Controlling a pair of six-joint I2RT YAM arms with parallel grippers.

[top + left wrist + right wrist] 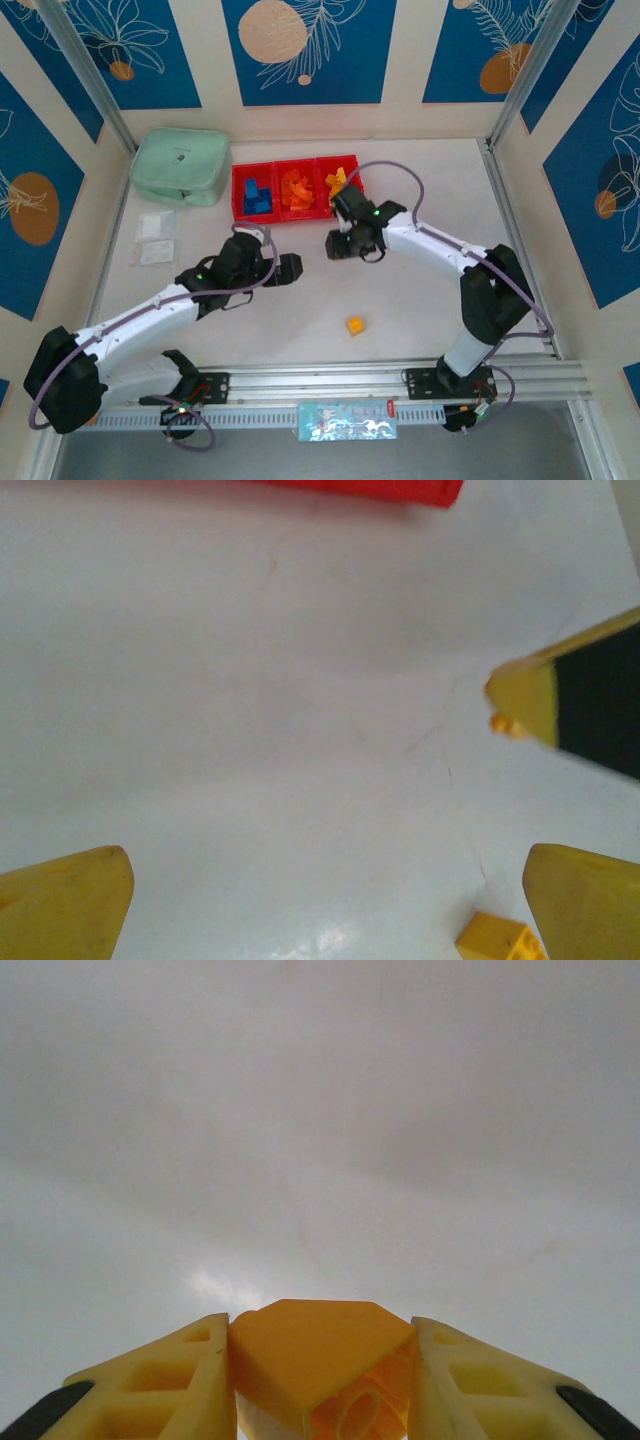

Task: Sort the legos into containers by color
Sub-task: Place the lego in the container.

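Gripping a yellow lego (320,1355) firmly between both fingers of the right gripper (338,245), over the worktop (430,320), just in front of the containers (236,195). Holding nothing in the left gripper (292,268), fingers (70,900) spread wide, near the middle of the worktop. Lying loose toward the near edge, about the middle: one yellow lego (355,325). At the far edge, in the containers: blue legos (258,195) in the left bin, orange legos (298,190) in the middle bin, yellow pieces in the right bin. Toward the far left corner, just beside the containers, a mint pouch (182,165); near the left edge, clear packets (155,238).
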